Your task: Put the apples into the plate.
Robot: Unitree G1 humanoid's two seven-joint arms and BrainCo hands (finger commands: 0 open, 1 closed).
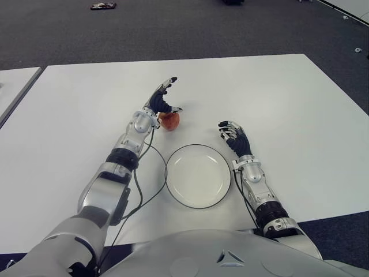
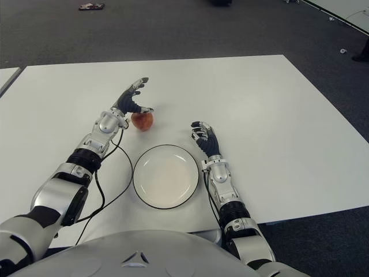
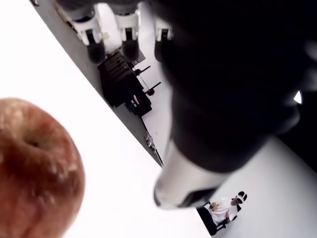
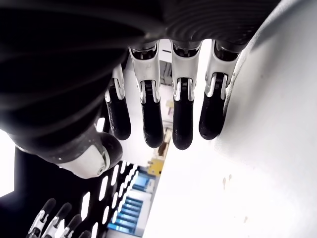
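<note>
One red apple [image 1: 169, 120] sits on the white table [image 1: 277, 104], just beyond the far left rim of the white plate [image 1: 198, 176], which holds nothing. My left hand [image 1: 162, 97] reaches over the apple from the left. Its fingers are stretched out and its thumb lies above the fruit, not closed around it. The left wrist view shows the apple [image 3: 34, 168] close by, apart from the dark thumb [image 3: 223, 99]. My right hand [image 1: 233, 135] shows to the right of the plate, with its fingers [image 4: 148, 114] relaxed and holding nothing.
A black cable [image 1: 138, 196] hangs from my left arm and trails across the table by the plate's left side. Another table's corner [image 1: 14, 86] shows at the far left. Dark carpet surrounds the table, with a small object [image 1: 102, 6] lying on it far off.
</note>
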